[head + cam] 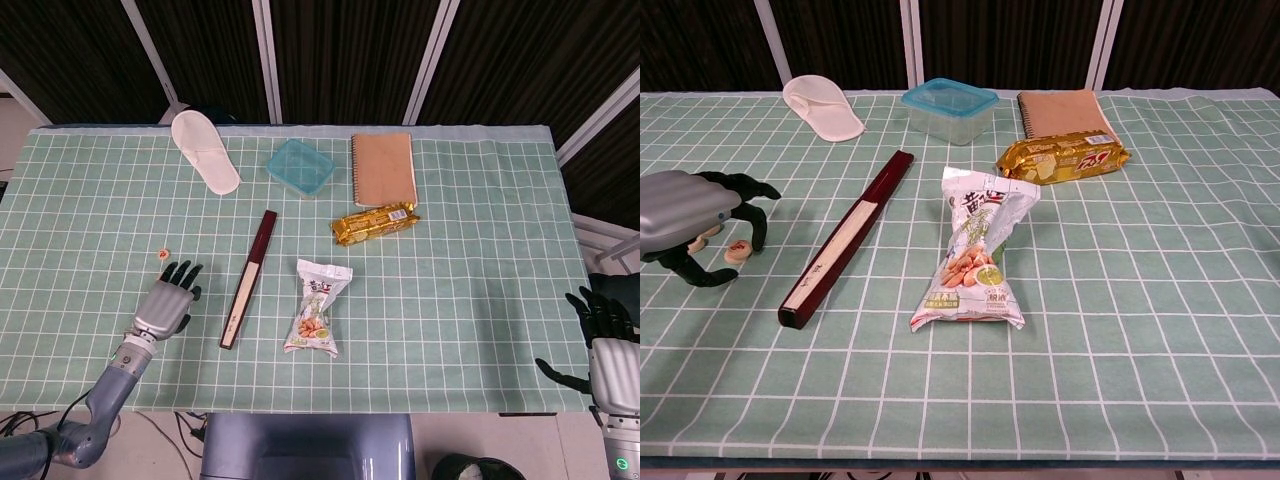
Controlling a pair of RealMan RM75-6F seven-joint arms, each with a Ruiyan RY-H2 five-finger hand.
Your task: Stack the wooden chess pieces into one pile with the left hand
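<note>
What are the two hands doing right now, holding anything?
Left hand: open, fingers arched over the chess pieces, holding nothing.
Right hand: open, off the table edge, holding nothing.

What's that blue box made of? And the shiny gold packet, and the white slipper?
The blue box looks like see-through plastic with a teal lid: you can see through its walls. The gold packet seems to be glossy foil wrap, since it glints and crinkles. The white slipper looks like soft matte cloth, though that is hard to tell.
</note>
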